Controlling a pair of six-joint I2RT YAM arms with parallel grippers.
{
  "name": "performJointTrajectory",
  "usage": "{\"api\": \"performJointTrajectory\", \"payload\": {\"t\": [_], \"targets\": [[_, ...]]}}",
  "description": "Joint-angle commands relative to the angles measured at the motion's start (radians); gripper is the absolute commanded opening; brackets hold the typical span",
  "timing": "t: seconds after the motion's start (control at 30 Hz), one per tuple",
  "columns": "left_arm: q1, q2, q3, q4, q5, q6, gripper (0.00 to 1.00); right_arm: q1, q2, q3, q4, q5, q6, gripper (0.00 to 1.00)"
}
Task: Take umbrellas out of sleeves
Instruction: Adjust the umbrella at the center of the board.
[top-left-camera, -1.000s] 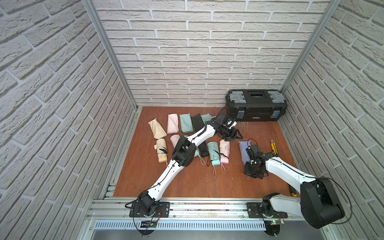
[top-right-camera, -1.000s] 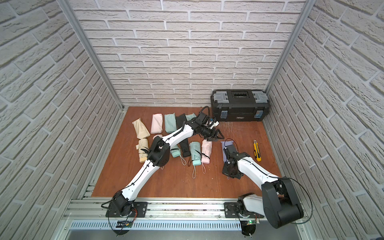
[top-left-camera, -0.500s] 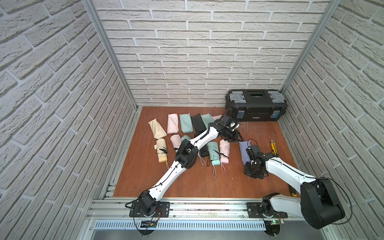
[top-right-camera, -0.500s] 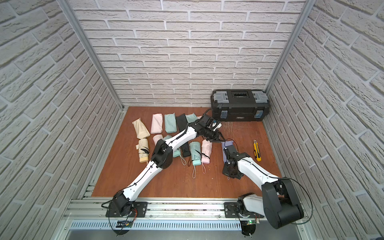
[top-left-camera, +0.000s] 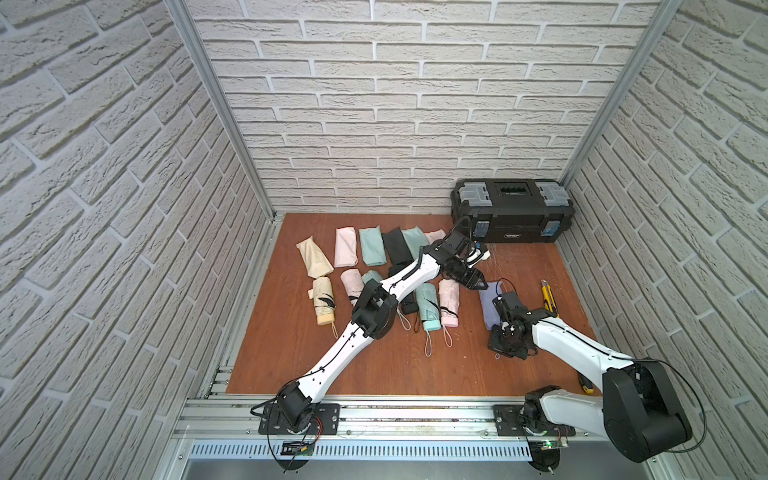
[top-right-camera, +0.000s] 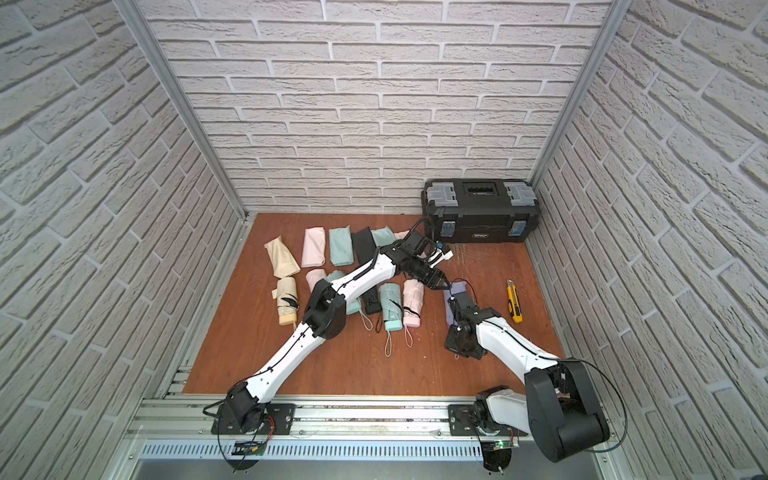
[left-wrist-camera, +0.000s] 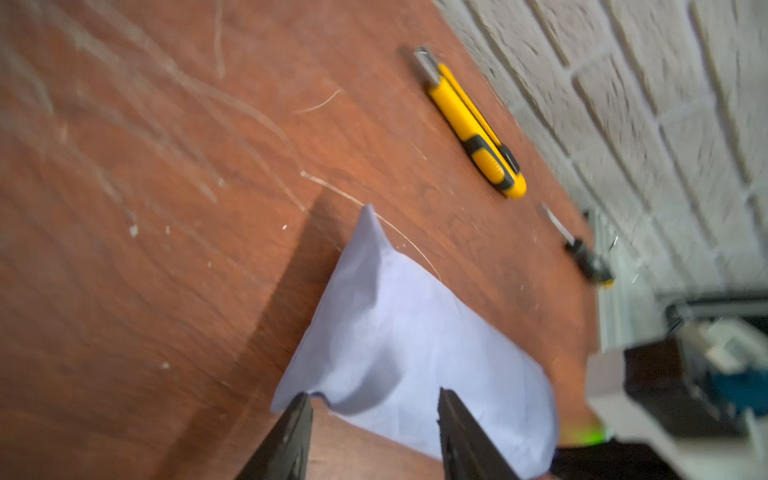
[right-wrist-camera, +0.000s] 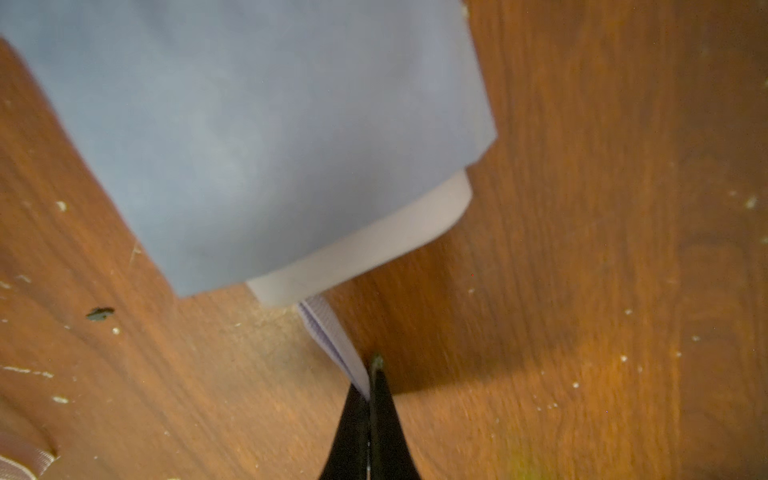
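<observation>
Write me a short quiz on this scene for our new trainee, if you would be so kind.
1. True or false: the right gripper is shut on the wrist loop of the lilac umbrella.
2. Which sleeve is the open left gripper at? A) black B) lilac C) mint
3. Fill in: the yellow tool is a ___.
Key: 1 true; 2 B, the lilac sleeve; 3 utility knife.

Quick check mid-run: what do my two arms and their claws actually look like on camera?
Both the left arm and the right arm have white tubular links joined by bulky black joint housings, and each stands on a black base plate. Thin black cables run along the links. The left claw and the right claw have plain black fingers tapering to points. No readable markings show.
</observation>
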Motion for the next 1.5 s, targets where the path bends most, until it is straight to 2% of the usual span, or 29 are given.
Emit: {"api": "performJointTrajectory", "payload": {"t": [0.0,0.13,0.23,0.27,0.4,0.5,0.63,0.77,0.83,1.0,1.07,1.1,1.13,1.27,1.3,1.4,1.43,1.47], "targets": [[0.010,-0.163,-0.047,-0.026,0.066,0.479,0.52,0.000,-0.005,-0.022,0.018,-0.010,-0.003,0.03],[0.002,-0.207,-0.150,-0.143,0.107,0.924,0.53,0.000,-0.009,-0.021,0.017,-0.011,-0.005,0.03],[0.011,-0.171,-0.133,-0.246,0.139,1.157,0.55,-0.001,-0.012,-0.017,0.012,-0.011,-0.007,0.03],[0.016,-0.158,-0.121,-0.264,0.160,1.193,0.55,0.000,-0.013,-0.016,0.011,-0.011,-0.008,0.03],[0.035,-0.072,-0.002,-0.283,0.242,1.169,0.64,-0.001,-0.016,-0.011,0.007,-0.011,-0.010,0.03],[0.035,-0.030,0.071,-0.241,0.203,1.091,0.68,0.000,-0.020,-0.015,0.009,-0.013,-0.010,0.03],[0.032,-0.021,0.079,-0.115,0.096,0.878,0.85,0.000,-0.032,-0.021,0.009,-0.023,-0.008,0.03],[0.011,-0.004,0.097,-0.168,-0.056,0.940,0.96,0.000,-0.042,-0.022,0.009,-0.025,-0.006,0.03],[-0.004,-0.001,0.082,-0.185,-0.127,0.984,0.98,0.000,-0.045,-0.024,0.020,-0.042,-0.008,0.03],[-0.021,0.008,0.082,-0.189,-0.170,1.019,0.97,0.003,-0.057,-0.042,0.031,-0.086,-0.018,0.03],[-0.021,0.008,0.083,-0.183,-0.164,1.014,0.98,0.006,-0.067,-0.041,0.023,-0.098,-0.025,0.12],[-0.021,0.002,0.082,-0.183,-0.162,1.008,0.98,0.005,-0.083,-0.042,0.029,-0.110,-0.030,0.32],[-0.021,-0.005,0.081,-0.182,-0.160,0.999,0.98,0.005,-0.101,-0.035,0.024,-0.100,-0.035,0.44],[-0.014,-0.063,0.029,-0.158,-0.117,0.976,0.98,0.005,-0.129,0.080,-0.054,-0.015,-0.093,0.60],[-0.011,-0.082,-0.001,-0.145,-0.112,0.978,0.98,0.005,-0.121,0.124,-0.072,0.016,-0.111,0.61],[0.000,-0.111,-0.041,-0.137,-0.088,0.993,0.97,0.000,-0.061,0.235,-0.084,0.107,-0.155,0.73],[0.008,-0.110,-0.036,-0.151,-0.071,0.994,0.96,-0.002,-0.015,0.271,-0.081,0.132,-0.166,0.80],[0.015,-0.108,-0.026,-0.166,-0.054,0.997,0.95,-0.007,0.024,0.299,-0.074,0.139,-0.183,0.81]]}}
